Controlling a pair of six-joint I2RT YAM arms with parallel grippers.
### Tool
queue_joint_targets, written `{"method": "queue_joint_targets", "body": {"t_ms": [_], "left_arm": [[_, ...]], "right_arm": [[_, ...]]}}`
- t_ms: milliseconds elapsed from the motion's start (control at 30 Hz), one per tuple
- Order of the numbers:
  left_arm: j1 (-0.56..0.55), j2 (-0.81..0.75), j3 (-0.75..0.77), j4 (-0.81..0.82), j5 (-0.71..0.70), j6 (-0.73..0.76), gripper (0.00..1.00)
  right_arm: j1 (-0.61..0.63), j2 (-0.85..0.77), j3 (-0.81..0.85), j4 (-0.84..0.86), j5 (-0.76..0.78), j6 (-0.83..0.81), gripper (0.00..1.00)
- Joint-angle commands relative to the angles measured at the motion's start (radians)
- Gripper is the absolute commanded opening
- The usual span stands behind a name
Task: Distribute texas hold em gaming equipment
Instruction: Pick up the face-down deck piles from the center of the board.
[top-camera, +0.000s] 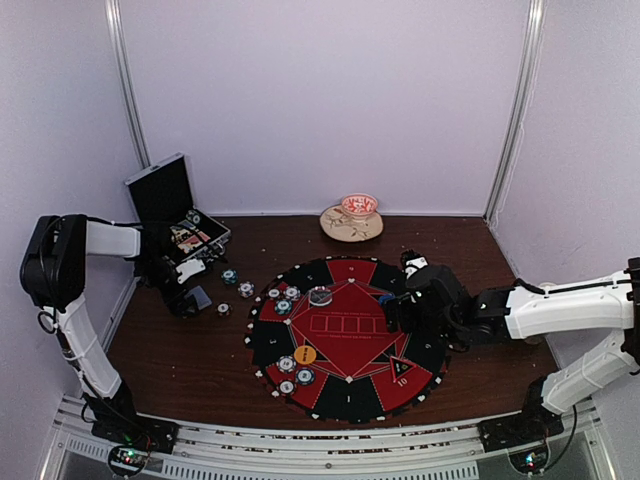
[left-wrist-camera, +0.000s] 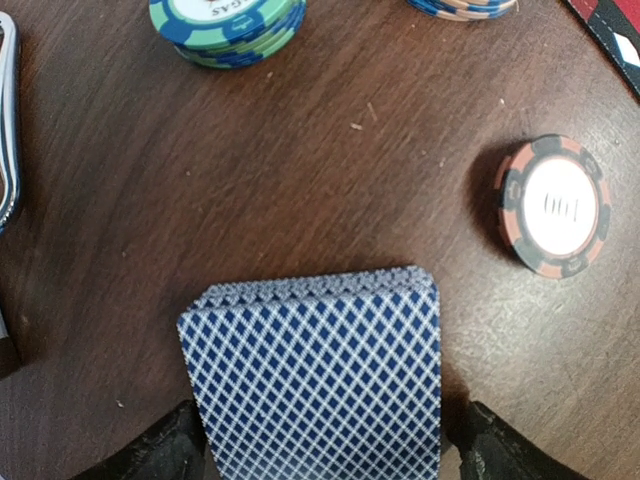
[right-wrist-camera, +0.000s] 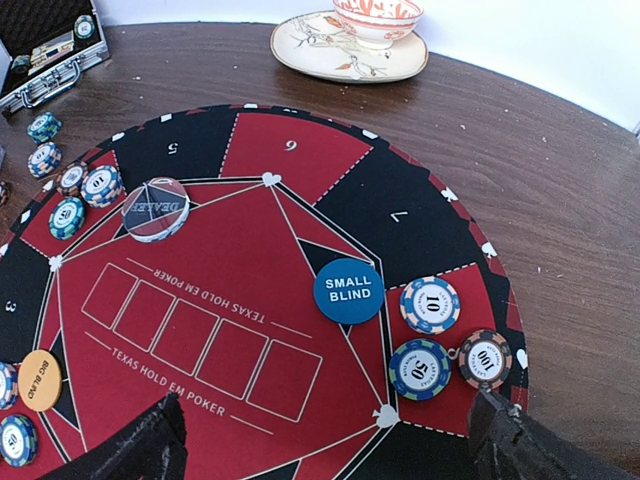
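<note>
A blue diamond-backed deck of playing cards (left-wrist-camera: 315, 360) lies on the wooden table left of the mat. My left gripper (left-wrist-camera: 330, 455) is open and straddles it; the left finger sits at the deck's edge and the right finger (left-wrist-camera: 495, 450) stands slightly off it. Loose chips lie nearby: a green-blue stack (left-wrist-camera: 228, 25) and a black-and-salmon 100 chip (left-wrist-camera: 555, 205). My right gripper (right-wrist-camera: 330, 450) hangs open over the mat's red centre (right-wrist-camera: 200, 300), holding nothing. Ahead of it lie the blue small blind disc (right-wrist-camera: 349, 291) and the 10 (right-wrist-camera: 430, 305), 50 (right-wrist-camera: 419, 368) and 100 (right-wrist-camera: 486, 358) chips.
The dealer button (right-wrist-camera: 156, 208), the orange big blind disc (right-wrist-camera: 39, 380) and more chips (right-wrist-camera: 102, 185) sit on the mat's left side. The open black case (top-camera: 175, 215) stands at the back left, close to my left arm. A plate with a bowl (top-camera: 351, 222) is behind the mat.
</note>
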Motion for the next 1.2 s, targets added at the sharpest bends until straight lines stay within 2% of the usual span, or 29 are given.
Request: {"method": "queue_joint_targets", "body": {"t_ms": [0,400,633,767,1167], "left_arm": [[-0.010,0.062,-0.015,-0.028,-0.062,0.000,0.86],[-0.024,0.079,-0.049,-0.015,-0.074,-0.015,0.67],[-0.025,0.052,-0.057,-0.014,-0.034,-0.017,0.51],[-0.024,0.026,-0.061,-0.012,-0.006,-0.021,0.47],[-0.025,-0.059,-0.051,-0.019,0.046,-0.030,0.47]], "right_arm": [[0.007,0.003,0.022,-0.008,0.025,-0.001,1.00],[0.016,0.021,0.032,-0.003,0.021,0.003,1.00],[0.034,0.022,0.050,0.018,-0.030,0.023,1.00],[0.059,0.027,0.091,0.008,-0.055,0.030,1.00],[0.113,0.113,0.250,0.006,-0.136,0.058,1.00]]}}
